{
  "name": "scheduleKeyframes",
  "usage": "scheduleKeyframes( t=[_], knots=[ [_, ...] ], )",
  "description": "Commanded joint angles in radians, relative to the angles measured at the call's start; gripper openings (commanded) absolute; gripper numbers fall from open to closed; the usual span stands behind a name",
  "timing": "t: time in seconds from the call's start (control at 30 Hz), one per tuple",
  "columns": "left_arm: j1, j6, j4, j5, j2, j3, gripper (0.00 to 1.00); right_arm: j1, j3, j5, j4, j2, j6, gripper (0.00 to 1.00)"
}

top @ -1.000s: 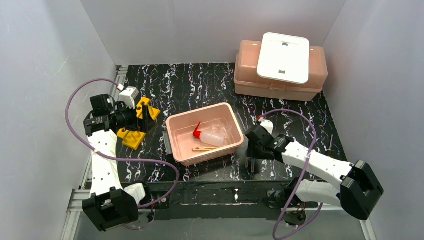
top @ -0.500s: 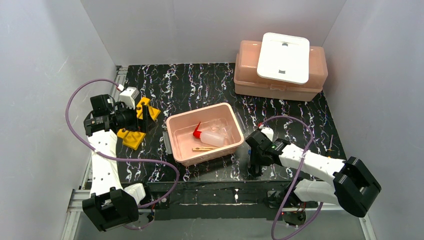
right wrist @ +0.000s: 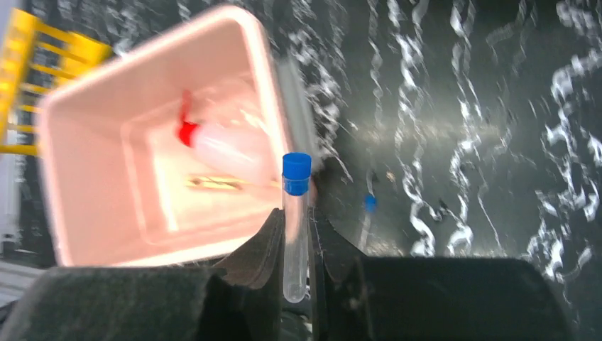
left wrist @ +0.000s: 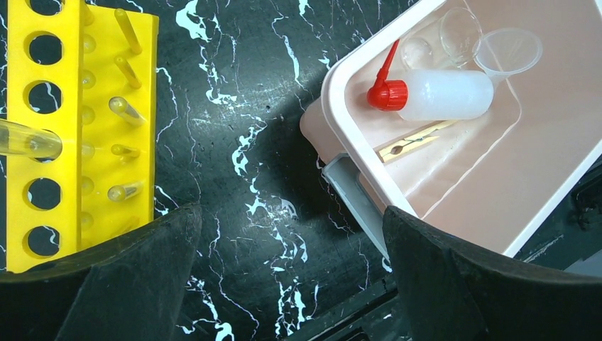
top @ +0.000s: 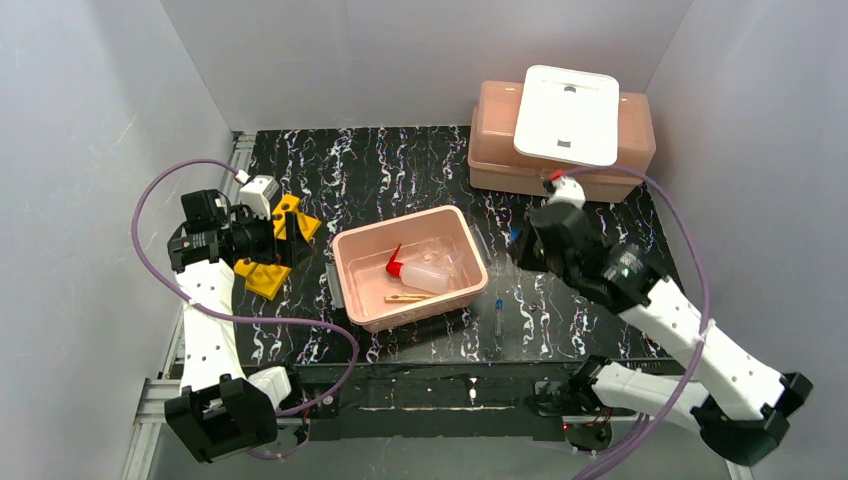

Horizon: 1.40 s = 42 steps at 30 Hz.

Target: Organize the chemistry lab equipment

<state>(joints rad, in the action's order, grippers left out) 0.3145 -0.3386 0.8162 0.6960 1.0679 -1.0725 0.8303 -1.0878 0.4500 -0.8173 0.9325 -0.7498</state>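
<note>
One blue-tipped pipette [top: 497, 316] lies on the surface [top: 400, 170] near the front. Beyond it, the right gripper [right wrist: 294, 222] pinches a second pipette [right wrist: 296, 195] by its lower end, aloft beside the pink tub [top: 341, 272]; so short a hold may let it tilt or slip. The left gripper [left wrist: 291, 273] gapes empty by the yellow rack [left wrist: 106, 177]

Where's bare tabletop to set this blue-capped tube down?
Widest bare table is behind the open pink tub, between the yellow rack and the lidded pink box. Right of the tub is tighter: another blue-capped tube lies there.
</note>
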Motion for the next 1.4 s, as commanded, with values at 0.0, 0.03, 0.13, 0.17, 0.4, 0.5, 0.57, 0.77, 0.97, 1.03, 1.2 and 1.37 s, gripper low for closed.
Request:
scheduleKeyframes(
  t=[0.0, 0.03, 0.13, 0.17, 0.4, 0.5, 0.57, 0.77, 0.97, 1.03, 1.2, 1.37],
  knots=[
    [-0.002, 0.01, 0.013, 0.026, -0.007, 0.001, 1.0, 0.0, -0.248, -0.105, 0.059, 0.224, 0.187, 0.01],
    [-0.002, 0.01, 0.014, 0.026, -0.009, 0.002, 0.99, 0.002, -0.281, -0.128, 0.073, 0.267, 0.205, 0.01],
    [-0.002, 0.009, 0.021, 0.023, -0.012, 0.002, 0.99, 0.009, -0.371, -0.178, 0.072, 0.401, 0.25, 0.01],
    [-0.002, 0.01, 0.021, 0.021, -0.013, 0.001, 1.0, 0.013, -0.391, -0.191, 0.072, 0.44, 0.262, 0.01],
    [-0.002, 0.011, 0.023, 0.019, -0.014, -0.003, 1.0, 0.032, -0.426, -0.189, 0.038, 0.606, 0.315, 0.13],
    [-0.002, 0.015, 0.021, 0.02, -0.011, -0.002, 1.0, 0.032, -0.419, -0.18, 0.036, 0.61, 0.324, 0.33],
    [-0.002, 0.019, 0.021, 0.023, -0.01, -0.001, 1.0, 0.031, -0.426, -0.166, 0.029, 0.594, 0.326, 0.41],
    [-0.002, 0.019, 0.019, 0.022, -0.019, 0.0, 1.0, 0.03, -0.407, -0.113, 0.038, 0.475, 0.336, 0.64],
    [-0.002, 0.019, 0.024, 0.028, -0.027, 0.001, 1.0, 0.03, -0.195, -0.05, 0.025, 0.269, 0.252, 0.58],
    [-0.002, 0.019, 0.023, 0.031, -0.028, 0.002, 1.0, 0.029, -0.077, -0.044, 0.034, 0.192, 0.197, 0.57],
    [-0.003, 0.022, 0.023, 0.034, -0.024, 0.0, 1.0, 0.029, 0.208, -0.064, 0.076, 0.046, 0.06, 0.56],
    [-0.002, 0.022, 0.027, 0.032, -0.025, -0.006, 1.0, 0.03, 0.39, -0.153, 0.185, 0.034, -0.004, 0.57]
  ],
)
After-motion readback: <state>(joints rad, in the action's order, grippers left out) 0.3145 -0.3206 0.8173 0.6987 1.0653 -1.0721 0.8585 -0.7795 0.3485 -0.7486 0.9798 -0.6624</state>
